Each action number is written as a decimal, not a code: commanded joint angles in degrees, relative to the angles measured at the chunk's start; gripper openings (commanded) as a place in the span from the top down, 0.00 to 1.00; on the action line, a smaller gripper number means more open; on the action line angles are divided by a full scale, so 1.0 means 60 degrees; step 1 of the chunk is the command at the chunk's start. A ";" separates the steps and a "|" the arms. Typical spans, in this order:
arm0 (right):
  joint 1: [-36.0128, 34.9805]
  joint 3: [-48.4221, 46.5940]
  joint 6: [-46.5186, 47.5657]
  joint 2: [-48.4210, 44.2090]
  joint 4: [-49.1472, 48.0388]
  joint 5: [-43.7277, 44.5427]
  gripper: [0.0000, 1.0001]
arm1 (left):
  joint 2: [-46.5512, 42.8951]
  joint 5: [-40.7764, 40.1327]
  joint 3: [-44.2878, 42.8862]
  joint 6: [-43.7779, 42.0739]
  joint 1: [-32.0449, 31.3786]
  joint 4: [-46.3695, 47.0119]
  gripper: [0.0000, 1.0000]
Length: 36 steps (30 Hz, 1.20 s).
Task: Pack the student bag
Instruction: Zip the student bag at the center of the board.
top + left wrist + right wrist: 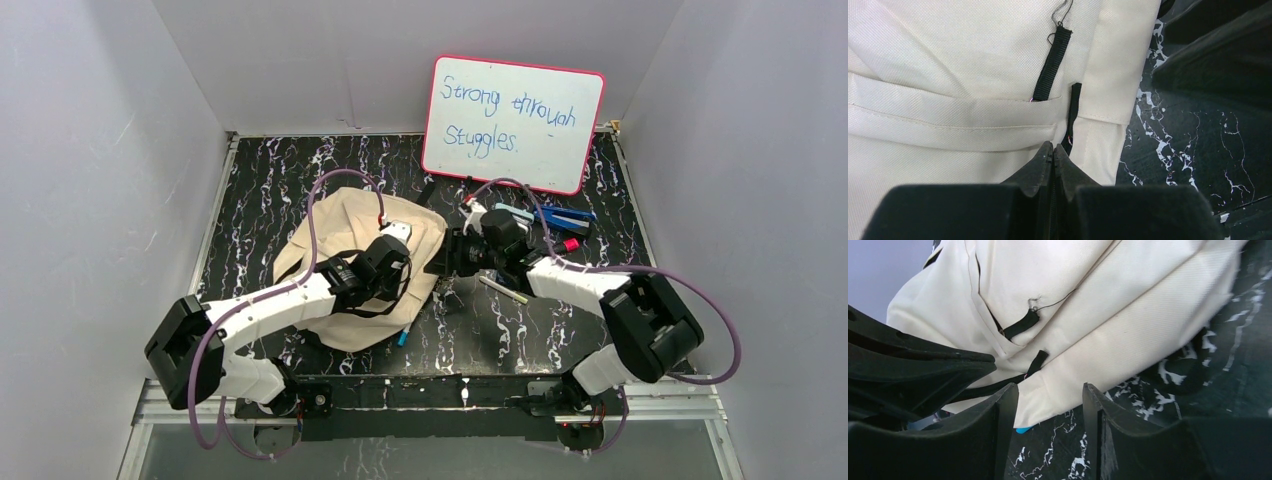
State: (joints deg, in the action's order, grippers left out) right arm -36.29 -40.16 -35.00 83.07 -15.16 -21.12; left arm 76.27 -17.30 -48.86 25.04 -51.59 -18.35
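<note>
The bag (330, 215) lies on the table (250, 180), left of centre. My left gripper (1053, 149) is closed tight at its pocket seam, apparently pinching the lower pull (1074, 107); the tips hide the contact. My right gripper (1049, 392) stands half open and empty at the bag's edge.

Plain pale grey walls (90, 150) enclose a black tabletop (260, 190) veined with white. Beyond the right gripper (445, 257), a pink-framed whiteboard (513, 122) leans against the back wall (330, 60). The light is soft and even.
</note>
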 commanded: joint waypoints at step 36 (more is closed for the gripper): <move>-0.1968 -0.2091 -0.1116 0.2894 -0.0329 0.1419 0.66 | -0.0776 -0.0047 0.0277 0.0324 0.0014 0.0231 0.96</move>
State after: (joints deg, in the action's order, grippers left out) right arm -46.22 -49.80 -42.30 99.96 -18.81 -13.41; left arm 74.02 -17.32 -48.03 26.65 -51.59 -17.12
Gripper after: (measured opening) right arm 0.347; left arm 0.041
